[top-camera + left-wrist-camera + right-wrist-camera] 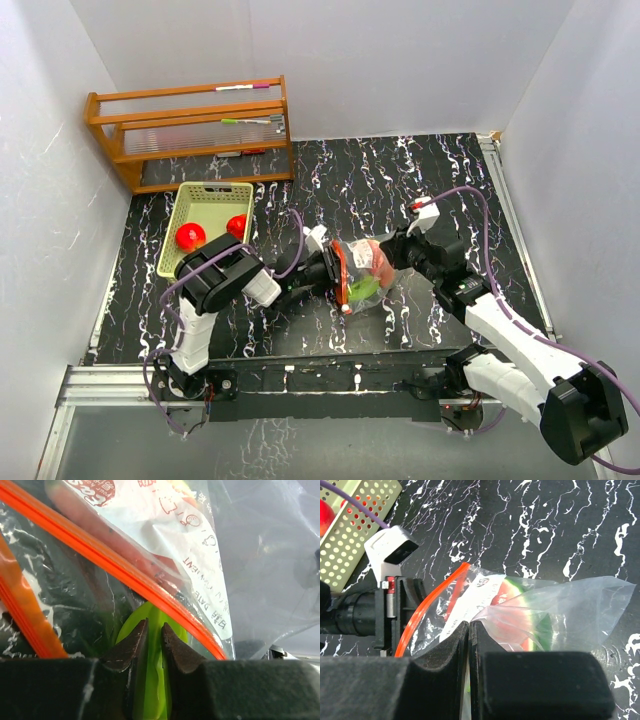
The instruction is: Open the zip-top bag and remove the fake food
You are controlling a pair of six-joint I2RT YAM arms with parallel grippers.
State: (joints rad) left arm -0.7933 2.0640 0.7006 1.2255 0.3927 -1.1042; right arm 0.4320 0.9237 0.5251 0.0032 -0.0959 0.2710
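The zip-top bag (365,265) lies at mid-table, its red zip strip (338,272) open and facing left. My left gripper (335,282) reaches into the mouth. In the left wrist view it (155,625) is shut on the green piece (152,680) just under the zip strip (115,565), beside the white label (200,555). My right gripper (388,258) holds the bag's far side; in the right wrist view it (469,624) is shut on a fold of clear plastic. The watermelon slice (520,625) is inside the bag.
A pale green slotted basket (205,195) at the left holds two red round fruits (190,236) (237,226). A wooden rack (190,130) stands at the back left. White walls enclose the black marbled table (400,180).
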